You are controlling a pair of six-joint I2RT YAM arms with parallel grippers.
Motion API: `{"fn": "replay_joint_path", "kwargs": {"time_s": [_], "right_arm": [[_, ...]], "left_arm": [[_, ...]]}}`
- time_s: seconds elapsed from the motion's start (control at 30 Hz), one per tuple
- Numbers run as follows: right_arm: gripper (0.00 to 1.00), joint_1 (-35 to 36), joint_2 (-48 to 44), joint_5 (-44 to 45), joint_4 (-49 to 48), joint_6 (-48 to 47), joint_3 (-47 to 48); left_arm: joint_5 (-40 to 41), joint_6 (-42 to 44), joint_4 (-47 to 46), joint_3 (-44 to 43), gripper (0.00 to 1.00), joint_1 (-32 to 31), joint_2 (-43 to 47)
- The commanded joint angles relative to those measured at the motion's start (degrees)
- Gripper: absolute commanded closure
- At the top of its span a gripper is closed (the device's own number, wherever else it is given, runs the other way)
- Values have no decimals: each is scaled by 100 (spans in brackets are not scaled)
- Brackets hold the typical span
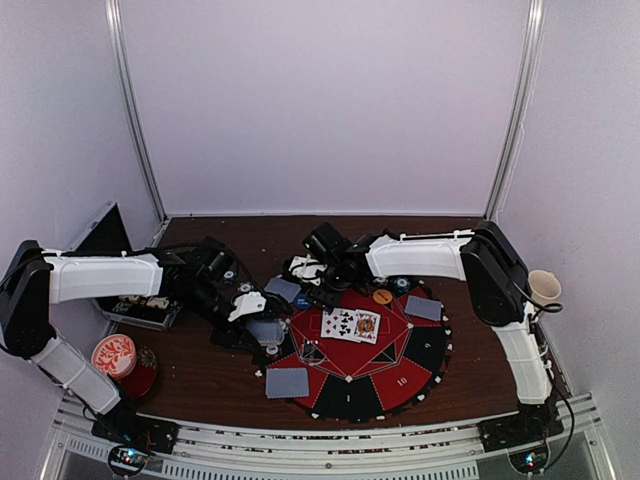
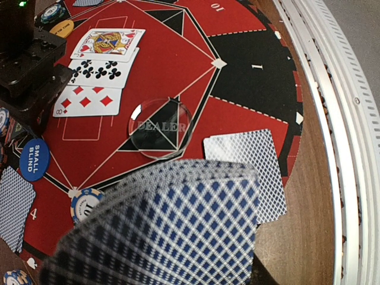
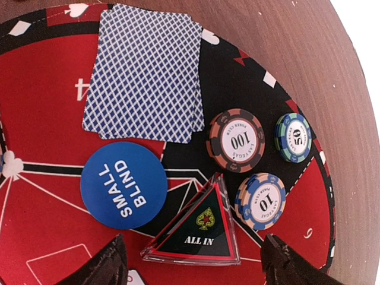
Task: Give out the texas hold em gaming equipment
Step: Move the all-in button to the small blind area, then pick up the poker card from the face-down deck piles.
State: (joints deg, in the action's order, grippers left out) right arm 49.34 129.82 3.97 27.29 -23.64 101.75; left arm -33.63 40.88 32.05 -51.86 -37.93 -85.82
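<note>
At the bottom of the right wrist view, our right gripper [image 3: 195,252] stands open, fingers either side of the ALL IN triangle [image 3: 199,228] and clear of it. Our left gripper [image 1: 258,322] is clamped on the card deck [image 2: 166,231] at the left edge of the mat [image 1: 400,380]. In its wrist view the face-down pile [image 2: 246,157] lies just right of the deck, nearest that arm.

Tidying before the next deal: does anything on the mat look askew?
Mildly. The face-down card stack beside the SMALL BLIND button is unsquared, lower edges staggered. The three face-up cards overlap unevenly. The left end effector grips held cards that splay too. Nothing looks spilled or damaged.
</note>
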Motion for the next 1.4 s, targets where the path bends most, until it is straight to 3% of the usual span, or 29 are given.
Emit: {"fn": "replay_joint_path", "kwargs": {"time_s": [0.0, 0.17, 0.23, 0.37, 0.5, 0.7, 1.03, 1.37], "right_arm": [[20, -8, -293, 260, 23, 236, 48], [10, 7, -1011, 611, -168, 751, -470], [2, 26, -1345, 961, -279, 1133, -750], [0, 33, -2016, 1212, -414, 2260, -1371], [0, 44, -2771, 403, -714, 3322, -2216], [0, 459, -3628, -696, -2539, 4440, -3842], [0, 1432, -3510, -692, -3959, 5308, -4234], [0, 1799, -2626, -326, -4319, 5578, -3733]], "left_arm": [[-95, 86, -24, -10, 61, -27, -5], [-95, 84, -24, -24, 61, -23, -45], [-95, 86, -19, -23, 61, -25, -49], [-97, 77, -24, -22, 61, -22, -21], [-97, 78, -24, -24, 61, -30, -7], [-83, 58, -23, -14, 61, -25, 51], [-74, 51, -24, -13, 61, -29, 43], [-106, 57, -24, -11, 61, -28, 69]]}}
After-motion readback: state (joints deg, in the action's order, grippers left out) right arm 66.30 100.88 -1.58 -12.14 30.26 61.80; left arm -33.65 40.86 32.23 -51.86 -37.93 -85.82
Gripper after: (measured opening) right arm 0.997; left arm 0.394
